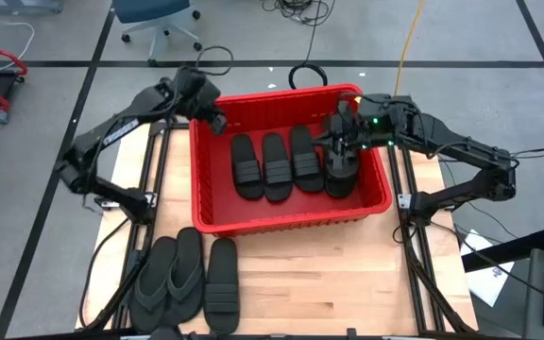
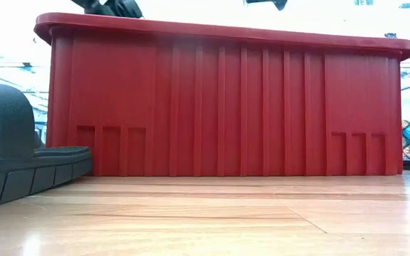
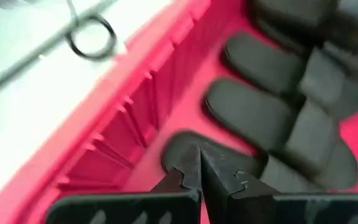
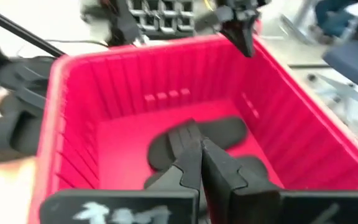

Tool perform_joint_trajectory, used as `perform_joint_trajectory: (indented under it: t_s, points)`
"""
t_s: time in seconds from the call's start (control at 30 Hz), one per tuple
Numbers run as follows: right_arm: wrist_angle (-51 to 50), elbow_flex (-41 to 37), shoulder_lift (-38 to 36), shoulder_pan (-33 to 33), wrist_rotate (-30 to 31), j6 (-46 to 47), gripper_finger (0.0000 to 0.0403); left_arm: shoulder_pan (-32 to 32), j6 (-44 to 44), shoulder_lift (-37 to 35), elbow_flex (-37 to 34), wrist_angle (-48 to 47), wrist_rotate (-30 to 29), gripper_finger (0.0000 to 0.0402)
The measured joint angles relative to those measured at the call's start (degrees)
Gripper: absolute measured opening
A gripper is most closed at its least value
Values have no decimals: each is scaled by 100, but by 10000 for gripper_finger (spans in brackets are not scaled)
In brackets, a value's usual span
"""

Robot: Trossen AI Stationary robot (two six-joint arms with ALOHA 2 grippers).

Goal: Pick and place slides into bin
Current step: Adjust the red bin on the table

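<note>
The right fingers [image 1: 341, 159] are pressed together over a slide [image 1: 340, 176] at the right end of the red bin [image 1: 281, 219]; the left fingers [image 1: 217, 123], also closed and empty, hover at its back-left corner. Three more slides [image 1: 274, 164] lie inside. One other rests on the counter [image 1: 329, 283] outside.

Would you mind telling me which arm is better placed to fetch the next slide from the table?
Left, probably. The one remaining slide lies on the table's left side, and the left gripper sits at the bin's left corner. The right gripper is inside the bin, over a slide.
</note>
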Motion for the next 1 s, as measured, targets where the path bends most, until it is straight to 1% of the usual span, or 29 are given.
perform_joint_trajectory:
  t_s: [0.07, 0.17, 0.27, 0.33, 0.4, 0.67, 1.0]
  points:
    - [-186, 0, -46, 72, 115, 93, 1, 25, 167, 257, 203, -311, 85, 0]
    - [-364, 0, -103, 89, 107, 238, 1, 33, 248, 501, 327, -491, -42, 0]
    - [-461, 0, -151, 89, 107, 248, 0, 144, 245, 613, 338, -547, -315, 0]
    - [-445, 0, -182, 87, 109, 263, 0, 233, 243, 652, 340, -597, -607, 0]
    - [-437, 0, -191, 87, 109, 243, 0, 373, 254, 696, 344, -669, -732, 0]
    - [-423, 0, -189, 87, 108, 201, 0, 836, 438, 691, 342, -688, -701, 0]
    - [-421, 0, -189, 87, 107, 416, 0, 1108, 759, 690, 342, -583, -575, 0]
